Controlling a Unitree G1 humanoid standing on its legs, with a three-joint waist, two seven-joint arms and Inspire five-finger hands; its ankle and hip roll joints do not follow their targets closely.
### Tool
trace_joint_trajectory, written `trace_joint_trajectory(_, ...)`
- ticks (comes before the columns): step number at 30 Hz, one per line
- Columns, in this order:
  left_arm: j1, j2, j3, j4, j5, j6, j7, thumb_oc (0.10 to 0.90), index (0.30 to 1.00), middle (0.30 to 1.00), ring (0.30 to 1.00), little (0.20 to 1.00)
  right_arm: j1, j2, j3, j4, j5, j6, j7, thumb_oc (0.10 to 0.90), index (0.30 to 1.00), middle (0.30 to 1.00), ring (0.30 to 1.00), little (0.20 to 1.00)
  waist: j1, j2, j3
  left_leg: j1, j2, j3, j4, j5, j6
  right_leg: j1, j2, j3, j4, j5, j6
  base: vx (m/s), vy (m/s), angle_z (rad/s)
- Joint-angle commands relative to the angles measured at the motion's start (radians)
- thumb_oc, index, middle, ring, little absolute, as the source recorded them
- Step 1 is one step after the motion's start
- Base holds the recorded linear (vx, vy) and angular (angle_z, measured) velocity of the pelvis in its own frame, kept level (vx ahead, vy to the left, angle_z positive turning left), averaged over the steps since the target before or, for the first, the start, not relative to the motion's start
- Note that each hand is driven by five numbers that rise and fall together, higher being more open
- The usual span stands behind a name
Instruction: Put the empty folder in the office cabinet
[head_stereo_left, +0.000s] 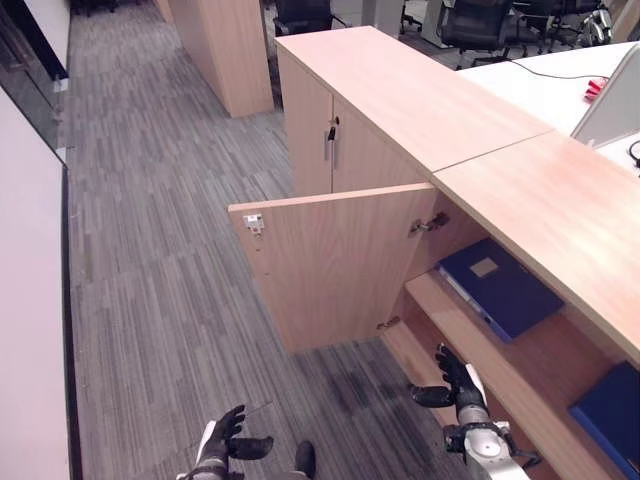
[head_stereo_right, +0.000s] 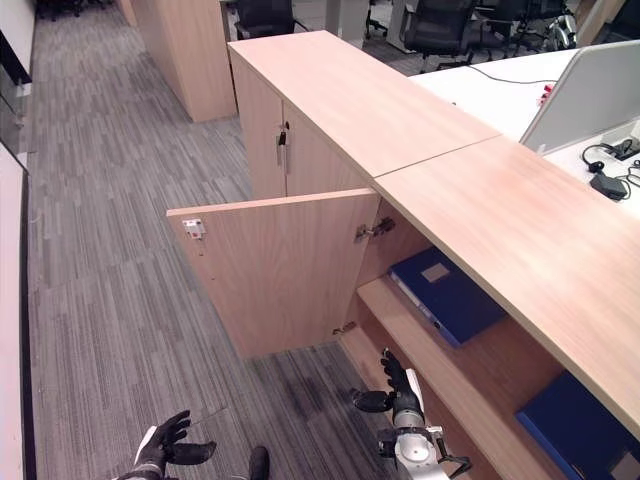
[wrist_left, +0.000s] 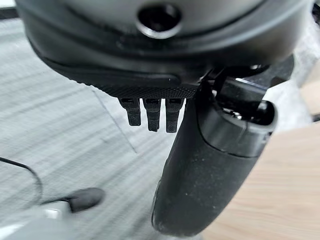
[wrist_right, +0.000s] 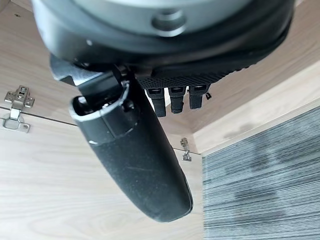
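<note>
The office cabinet (head_stereo_left: 400, 100) stands with one door (head_stereo_left: 330, 260) swung wide open over the grey carpet (head_stereo_left: 160, 300). On the upper shelf (head_stereo_left: 520, 350) inside, a blue folder (head_stereo_left: 500, 285) lies flat, with a pale label on its cover. A second blue item (head_stereo_left: 612, 415), probably another folder, lies further along, partly cut off at the edge. The right robot hand (head_stereo_left: 455, 385) hovers near the shelf's front edge, fingers relaxed and grasping nothing. The left robot hand (head_stereo_left: 228, 438) hangs low over the carpet, likewise released and empty.

Open cabinet door (head_stereo_left: 335, 262) flanks the shelf (head_stereo_left: 500, 365) beside blue folder (head_stereo_left: 500, 287).
</note>
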Motion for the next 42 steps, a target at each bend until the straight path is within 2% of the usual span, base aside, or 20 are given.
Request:
trace_joint_trajectory(1,-0.091,0.058,0.008,-0.108,-0.024,-0.088,0.032,0.8,0.9,0.9,0.9,0.9,-0.045,-0.018,-0.013,-0.059,0.004,-0.071,-0.011,0.8,0.9,0.9,0.9,0.9,0.009,0.018,0.006,0.094,0.011,-0.017,0.018,-0.136,-0.037,-0.078,0.088,0.173,0.004,-0.017,0.039,0.01,0.028,0.51)
trace_joint_trajectory(3,-0.103,0.053,0.018,-0.131,-0.053,-0.091,0.038,0.8,0.9,0.9,0.9,0.9,-0.013,-0.02,-0.016,-0.072,0.0,-0.072,-0.007,0.8,0.9,0.9,0.9,0.9,0.006,0.019,-0.008,0.094,0.005,-0.042,0.01,-0.135,-0.035,-0.058,0.094,0.176,-0.021,-0.026,0.026,0.05,-0.005,0.84)
trace_joint_trajectory(9,-0.138,0.051,0.068,-0.199,-0.118,-0.104,0.066,0.8,0.9,0.9,0.9,0.9,0.031,-0.031,-0.009,-0.083,-0.024,-0.06,0.006,0.8,0.9,0.9,0.9,0.9,-0.007,0.014,-0.038,0.122,0.007,-0.052,-0.001,-0.141,-0.041,-0.003,0.097,0.174,-0.086,-0.018,0.017,0.06,-0.006,0.32)
trace_joint_trajectory(12,-0.204,0.091,0.12,-0.201,-0.157,-0.112,0.102,0.8,0.9,0.9,0.9,0.9,0.041,-0.04,-0.002,-0.087,-0.027,-0.058,0.016,0.8,0.9,0.9,0.9,0.9,-0.021,0.013,-0.05,0.136,0.012,-0.045,-0.002,-0.146,-0.048,0.017,0.098,0.173,-0.109,-0.012,0.017,0.03,0.01,-0.04)
trace_joint_trajectory(18,-0.427,0.266,0.202,-0.085,-0.261,-0.113,0.15,0.8,0.9,0.9,0.9,0.9,0.071,-0.075,0.021,-0.121,-0.016,-0.065,0.057,0.8,0.9,0.9,0.9,0.9,-0.063,0.008,-0.073,0.158,0.02,-0.028,-0.002,-0.158,-0.059,0.026,0.097,0.178,-0.12,-0.001,0.022,0.01,0.003,-0.08)
trace_joint_trajectory(21,-0.536,0.348,0.201,-0.01,-0.311,-0.109,0.137,0.8,0.9,0.9,0.9,0.9,0.07,-0.089,0.037,-0.121,-0.011,-0.064,0.075,0.8,0.9,0.9,0.9,0.9,-0.079,0.007,-0.079,0.159,0.022,-0.02,-0.002,-0.159,-0.061,0.021,0.096,0.183,-0.119,0.005,0.027,0.01,0.0,-0.07)
trace_joint_trajectory(22,-0.541,0.35,0.199,-0.005,-0.313,-0.11,0.134,0.8,0.9,0.9,0.9,0.9,0.068,-0.087,0.037,-0.12,-0.011,-0.064,0.076,0.8,0.9,0.9,0.9,0.9,-0.078,0.005,-0.078,0.159,0.022,-0.02,-0.002,-0.159,-0.061,0.02,0.095,0.183,-0.119,0.005,0.027,0.0,0.006,-0.06)
trace_joint_trajectory(23,-0.609,0.395,0.188,0.034,-0.341,-0.106,0.126,0.8,0.9,0.9,0.9,0.9,0.064,-0.097,0.048,-0.112,-0.008,-0.064,0.084,0.8,0.9,0.9,0.9,0.9,-0.088,0.008,-0.083,0.158,0.024,-0.014,-0.002,-0.16,-0.062,0.016,0.095,0.186,-0.119,0.009,0.03,0.0,0.007,-0.07)
trace_joint_trajectory(25,-0.642,0.416,0.181,0.052,-0.355,-0.106,0.118,0.8,0.9,0.9,0.9,0.9,0.061,-0.098,0.05,-0.113,-0.006,-0.064,0.086,0.8,0.9,0.9,0.9,0.9,-0.091,0.007,-0.082,0.158,0.024,-0.01,-0.002,-0.16,-0.062,0.013,0.094,0.189,-0.118,0.011,0.032,0.0,0.008,-0.02)
trace_joint_trajectory(28,-0.752,0.476,0.129,0.084,-0.361,-0.097,0.089,0.8,0.9,0.9,0.9,0.9,0.057,-0.109,0.061,-0.107,0.004,-0.063,0.102,0.8,0.9,0.9,0.9,0.9,-0.107,0.011,-0.085,0.159,0.025,-0.001,-0.002,-0.162,-0.062,0.005,0.092,0.198,-0.116,0.018,0.04,0.0,0.023,-0.09)
trace_joint_trajectory(34,-0.911,0.497,0.025,0.104,-0.344,-0.085,0.068,0.8,0.9,0.9,0.9,0.9,0.048,-0.108,0.075,-0.09,0.01,-0.061,0.115,0.8,0.9,0.9,0.9,0.9,-0.124,0.012,-0.083,0.159,0.025,0.01,-0.002,-0.164,-0.061,-0.006,0.089,0.206,-0.112,0.027,0.05,0.0,0.015,-0.06)
trace_joint_trajectory(40,-0.996,0.447,-0.043,0.087,-0.324,-0.08,0.07,0.8,0.9,0.9,0.9,0.9,0.039,-0.103,0.075,-0.082,0.012,-0.056,0.108,0.8,0.9,0.9,0.9,0.9,-0.138,0.006,-0.078,0.155,0.024,0.02,-0.002,-0.167,-0.059,-0.018,0.087,0.213,-0.111,0.036,0.056,0.0,0.0,0.0)
trace_joint_trajectory(42,-1.011,0.391,-0.071,0.052,-0.315,-0.085,0.07,0.8,0.9,0.9,0.9,0.9,0.03,-0.097,0.073,-0.068,0.014,-0.055,0.101,0.8,0.9,0.9,0.9,0.9,-0.146,0.004,-0.074,0.154,0.024,0.025,-0.002,-0.169,-0.056,-0.024,0.086,0.22,-0.108,0.039,0.059,0.0,0.018,-0.06)
